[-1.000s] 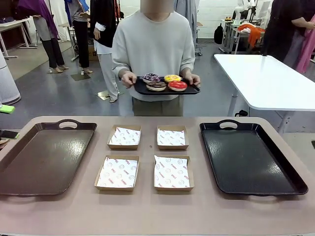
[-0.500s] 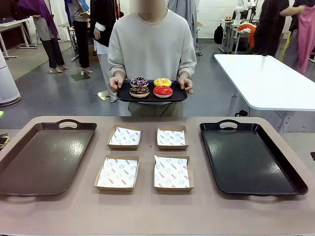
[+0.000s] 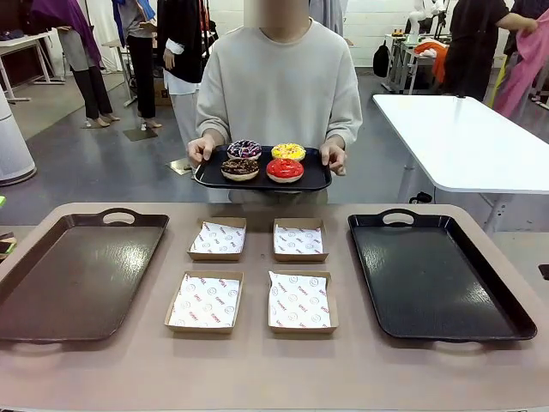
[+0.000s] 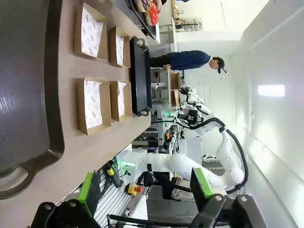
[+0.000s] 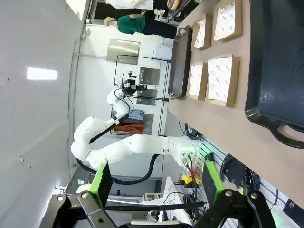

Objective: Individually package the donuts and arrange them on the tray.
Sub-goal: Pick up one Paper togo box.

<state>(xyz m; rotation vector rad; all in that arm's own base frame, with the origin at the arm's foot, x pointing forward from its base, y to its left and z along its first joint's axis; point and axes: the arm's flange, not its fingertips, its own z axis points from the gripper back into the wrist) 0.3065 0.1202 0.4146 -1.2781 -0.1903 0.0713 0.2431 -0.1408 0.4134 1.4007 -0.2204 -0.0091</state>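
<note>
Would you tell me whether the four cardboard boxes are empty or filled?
Empty: the boxes hold just paper lining; the donuts sit on the person's tray.

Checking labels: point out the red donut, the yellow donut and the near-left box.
red donut point(image 3: 294, 171): front view, icing right of its hole.
yellow donut point(image 3: 298, 153): front view, icing right of its hole.
near-left box point(image 3: 204, 301): front view, its paper lining.

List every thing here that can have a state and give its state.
donuts, unpackaged, on the small tray
small tray, held up by the person's hands
boxes, open, paper-lined, no donut inside
brown tray, flat on the table, bare
black tray, flat on the table, bare
left pincer, open, holding nothing
right pincer, open, holding nothing
</note>
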